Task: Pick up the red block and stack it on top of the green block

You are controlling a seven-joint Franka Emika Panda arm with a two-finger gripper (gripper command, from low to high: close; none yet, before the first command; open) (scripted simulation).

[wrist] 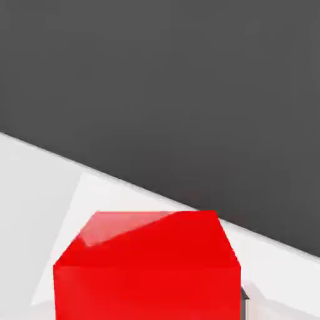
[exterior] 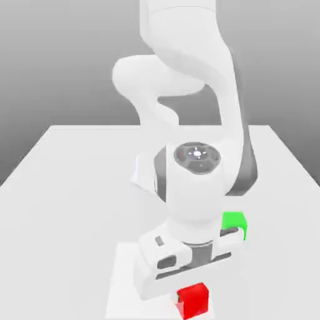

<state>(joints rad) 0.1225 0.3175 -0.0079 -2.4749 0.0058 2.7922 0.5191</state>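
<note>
When taken from the hand view, closest of all the red block (wrist: 147, 269), big and bright, with one face glossy from a slanting light and another turned flat toward the lens. Just beside one corner of it, a dark sliver (wrist: 245, 301), too little on show to name. Past the cube, a strip of white table (wrist: 25, 169) with a paler patch (wrist: 94, 194) around the cube, cut off along a straight slanted edge, then flat dark grey background (wrist: 187, 75) beyond. Seen from the exterior view, more to go on: gripper (exterior: 189, 282) pointing down at the near edge of the table (exterior: 62, 187), pressed together on the red block (exterior: 194, 301), pinching it, fingers themselves tucked behind the white hand. Cube poking out below the hand, resting on or just above that same paler patch (exterior: 125, 281); cannot tell which. Slightly farther back, toward the exterior view's right, the green block (exterior: 235, 222), sitting on the table, partly covered by the hand and well short of touching the red one. Farther still, the white arm (exterior: 187, 62) folding up and back, a round grey cap (exterior: 197, 155) facing the camera. Behind everything, smooth white tabletop running to a straight far edge, then plain grey backdrop (exterior: 62, 62), darker low down and lighter higher up.
</note>
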